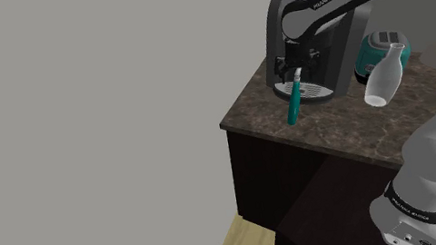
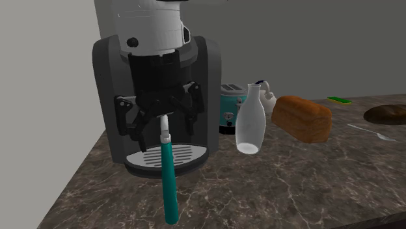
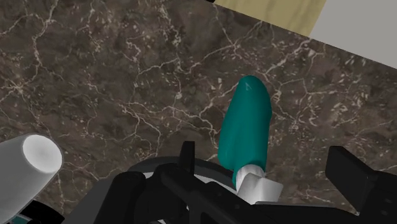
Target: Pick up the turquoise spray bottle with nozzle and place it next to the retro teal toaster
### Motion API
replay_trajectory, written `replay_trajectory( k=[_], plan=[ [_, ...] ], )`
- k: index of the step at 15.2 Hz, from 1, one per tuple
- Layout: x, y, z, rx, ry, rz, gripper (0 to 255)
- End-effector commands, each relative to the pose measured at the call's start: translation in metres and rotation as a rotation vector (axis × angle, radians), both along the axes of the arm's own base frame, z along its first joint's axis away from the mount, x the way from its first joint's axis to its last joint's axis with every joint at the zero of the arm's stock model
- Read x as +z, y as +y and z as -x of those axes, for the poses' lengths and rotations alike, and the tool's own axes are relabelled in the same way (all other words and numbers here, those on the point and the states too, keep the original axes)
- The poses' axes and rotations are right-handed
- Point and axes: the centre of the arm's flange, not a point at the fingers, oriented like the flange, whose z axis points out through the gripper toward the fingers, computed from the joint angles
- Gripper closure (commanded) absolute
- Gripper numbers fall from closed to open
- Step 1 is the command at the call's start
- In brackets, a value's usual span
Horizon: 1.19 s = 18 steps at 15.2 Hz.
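While fingers [image 2: 138, 127] stand apart, teal spray bottle [image 2: 168, 175] between them.

We find bare counter [image 2: 293, 188] open along its front edge, while the coffee machine [image 2: 209, 78] walls off the back and the white bottle [image 2: 250, 123] and loaf [image 2: 301, 118] crowd the toaster [image 2: 228, 107].

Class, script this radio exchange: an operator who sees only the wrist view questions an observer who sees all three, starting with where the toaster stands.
Operator: Where does the toaster stand?
Observer: The teal toaster stands beside the coffee machine, behind the white bottle in the shoulder view.
Operator: Is the spray bottle upright?
Observer: No, the spray bottle leans at a tilt, in front of the machine.
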Motion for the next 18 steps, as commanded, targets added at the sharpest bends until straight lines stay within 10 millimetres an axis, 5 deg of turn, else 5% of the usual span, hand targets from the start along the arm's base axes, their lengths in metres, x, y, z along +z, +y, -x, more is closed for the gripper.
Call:
replay_trajectory(
  k=[1, 5, 6, 15, 18],
  plan=[
    [-0.001, 0.0, 0.0, 0.0, 0.0, 0.0, 0],
    [-0.001, 0.0, 0.0, 0.0, 0.0, 0.0, 0],
    [-0.001, 0.0, 0.0, 0.0, 0.0, 0.0, 255],
    [-0.001, 0.0, 0.0, 0.0, 0.0, 0.0, 255],
    [0.015, 0.0, 0.0, 0.0, 0.0, 0.0, 255]
  ],
)
